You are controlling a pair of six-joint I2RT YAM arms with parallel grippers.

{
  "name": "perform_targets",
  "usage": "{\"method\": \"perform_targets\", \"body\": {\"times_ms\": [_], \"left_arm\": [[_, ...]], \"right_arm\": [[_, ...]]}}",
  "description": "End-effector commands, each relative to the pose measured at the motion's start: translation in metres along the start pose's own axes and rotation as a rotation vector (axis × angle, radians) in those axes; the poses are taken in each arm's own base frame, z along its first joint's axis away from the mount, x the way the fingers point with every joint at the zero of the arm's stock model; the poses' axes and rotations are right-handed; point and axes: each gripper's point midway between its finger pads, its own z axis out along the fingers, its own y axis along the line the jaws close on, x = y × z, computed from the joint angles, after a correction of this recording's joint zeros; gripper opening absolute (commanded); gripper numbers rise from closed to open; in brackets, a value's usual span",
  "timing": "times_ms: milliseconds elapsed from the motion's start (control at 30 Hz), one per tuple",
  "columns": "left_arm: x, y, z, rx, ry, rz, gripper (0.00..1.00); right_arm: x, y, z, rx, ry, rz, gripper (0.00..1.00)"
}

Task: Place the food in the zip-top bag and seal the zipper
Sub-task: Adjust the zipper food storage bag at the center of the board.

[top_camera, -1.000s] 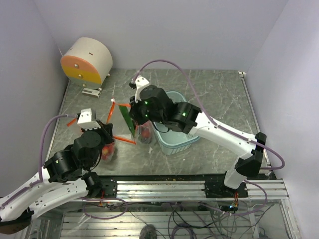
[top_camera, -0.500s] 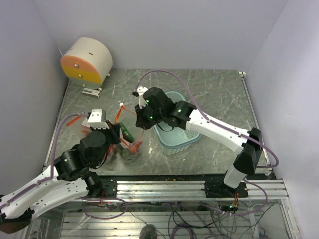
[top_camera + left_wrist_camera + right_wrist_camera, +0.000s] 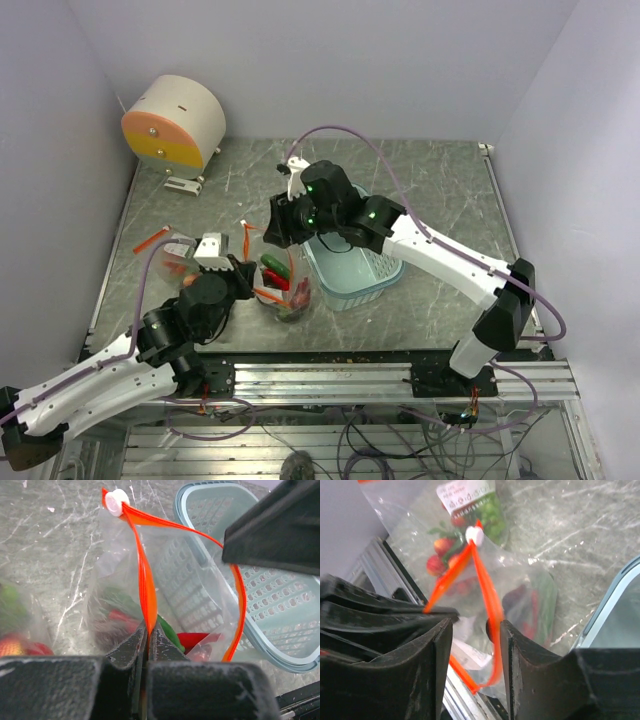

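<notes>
Clamping down hard, the left gripper [image 3: 147, 632] has the zipper [image 3: 145, 580] nipped between its closed fingers [image 3: 125, 652]. On the wrist view the orange strip runs folded double, straight up out of the pinch to a white slider [image 3: 116, 501] at the top.

Over on the other side, the right gripper [image 3: 474, 630] stands with its fingers [image 3: 442, 645] apart. The strip drops through the gap close to one finger, and nothing is pinched there.

The bag [image 3: 287, 295] sits on the table [image 3: 440, 180] between the two grippers, just beside the left wall of the blue basket [image 3: 360, 280]. Its mouth is turned upward and gapes in a loop. Food [image 3: 276, 275] is inside: red and green pieces heaped at the bottom, showing through the clear plastic.

From above, the right gripper hangs over the far edge of the bag's mouth, and the left one is at its left edge.

Off to the left lies a second clear bag [image 3: 172, 255] with red and green things in it, well apart from the basket. A round beige-and-orange drum [image 3: 175, 125] stands in the back left corner.
</notes>
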Motion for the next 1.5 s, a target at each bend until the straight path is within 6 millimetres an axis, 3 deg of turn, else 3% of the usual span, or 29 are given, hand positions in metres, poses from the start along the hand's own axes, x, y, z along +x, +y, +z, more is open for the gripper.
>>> {"method": "perform_targets", "body": {"times_ms": [0,100,267,600,700,833,967,1033,1167,1233,1333,1467], "left_arm": [[-0.001,-0.016,0.008,0.057,-0.028,-0.058,0.07],[0.001,-0.023,0.014,0.066,-0.020,-0.045,0.07],[-0.003,-0.036,0.017,0.099,-0.016,-0.030,0.07],[-0.010,-0.044,0.014,0.139,-0.025,-0.043,0.07],[-0.012,-0.044,0.014,0.134,-0.027,-0.037,0.07],[-0.018,-0.046,0.013,0.142,-0.047,-0.033,0.07],[-0.031,-0.049,0.010,0.151,-0.070,-0.012,0.07],[-0.043,-0.047,0.004,0.133,-0.067,0.021,0.19],[-0.073,-0.040,-0.028,0.135,-0.039,0.081,0.71],[-0.088,-0.035,-0.049,0.165,-0.043,0.106,0.84],[-0.114,-0.026,-0.083,0.229,-0.098,0.122,0.93],[-0.134,-0.023,-0.113,0.342,-0.202,0.189,0.92]], "right_arm": [[-0.028,0.005,0.005,0.015,-0.076,0.040,0.44],[-0.025,0.009,0.018,-0.003,-0.057,0.042,0.45],[-0.027,0.008,0.031,0.046,-0.063,0.005,0.60],[-0.027,-0.012,0.053,0.191,-0.066,-0.034,0.59],[-0.022,-0.014,0.054,0.217,-0.060,-0.039,0.46],[-0.015,-0.018,0.052,0.234,-0.048,-0.037,0.18],[-0.011,-0.021,0.045,0.247,-0.042,-0.036,0.01],[-0.015,-0.019,0.036,0.233,-0.058,-0.062,0.00],[-0.032,0.004,0.009,0.118,-0.121,-0.154,0.00],[-0.041,0.017,-0.006,0.051,-0.147,-0.201,0.00],[-0.047,0.038,-0.027,-0.069,-0.163,-0.269,0.00],[-0.049,0.075,-0.055,-0.264,-0.177,-0.385,0.00]]}}
